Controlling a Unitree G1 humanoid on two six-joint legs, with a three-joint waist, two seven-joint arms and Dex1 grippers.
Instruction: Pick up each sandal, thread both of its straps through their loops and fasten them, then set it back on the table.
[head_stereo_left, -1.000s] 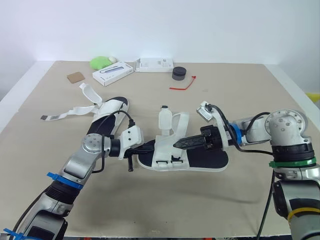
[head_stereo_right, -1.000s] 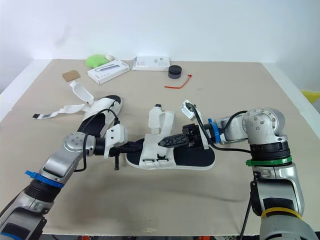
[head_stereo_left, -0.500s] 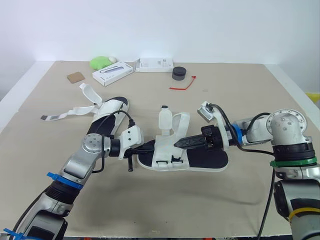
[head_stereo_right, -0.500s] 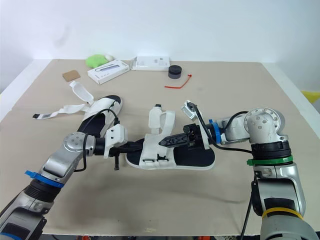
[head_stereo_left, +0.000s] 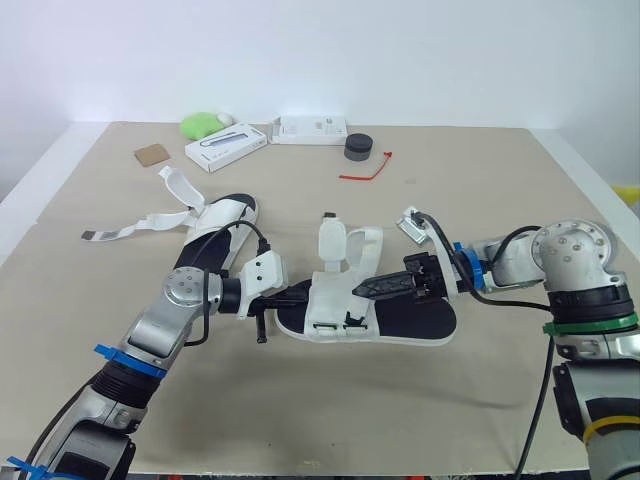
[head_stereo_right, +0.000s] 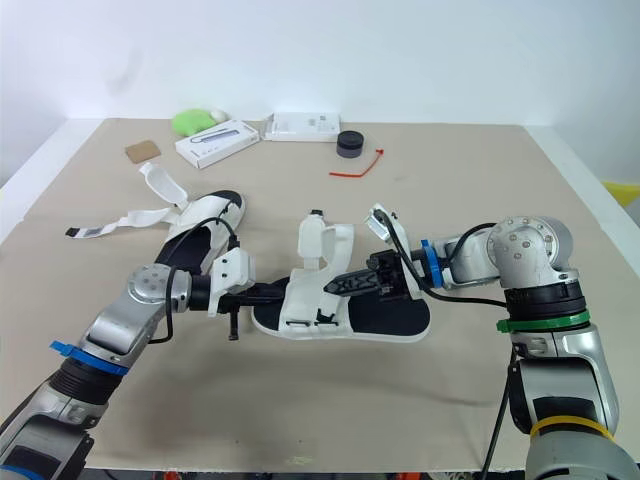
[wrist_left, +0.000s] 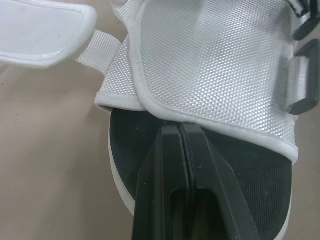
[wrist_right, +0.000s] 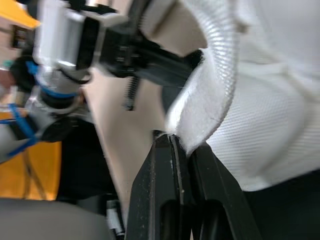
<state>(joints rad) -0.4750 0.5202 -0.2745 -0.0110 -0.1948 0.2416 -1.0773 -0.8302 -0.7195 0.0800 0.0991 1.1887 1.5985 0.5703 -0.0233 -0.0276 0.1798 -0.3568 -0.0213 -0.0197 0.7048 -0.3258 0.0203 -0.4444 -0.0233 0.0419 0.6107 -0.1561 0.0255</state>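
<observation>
A white sandal with a black insole (head_stereo_left: 415, 318) lies mid-table, its white mesh upper (head_stereo_left: 340, 290) raised and one strap (head_stereo_left: 330, 238) standing up. My left gripper (head_stereo_left: 292, 297) is at the toe end, fingers pressed together at the rim of the upper (wrist_left: 200, 75). My right gripper (head_stereo_left: 362, 288) reaches in from the heel side and is shut on a white strap of the sandal. A second sandal (head_stereo_left: 215, 225) lies to the left with both straps (head_stereo_left: 150, 220) spread loose on the table.
Along the far edge sit a green object (head_stereo_left: 205, 123), two white boxes (head_stereo_left: 225, 145) (head_stereo_left: 312, 129), a black round tin (head_stereo_left: 357, 147), a red tie (head_stereo_left: 365, 170) and a cardboard scrap (head_stereo_left: 152, 154).
My right gripper has shifted slightly, and the looped strap it holds has shifted a little to the right. The left arm has stayed put.
</observation>
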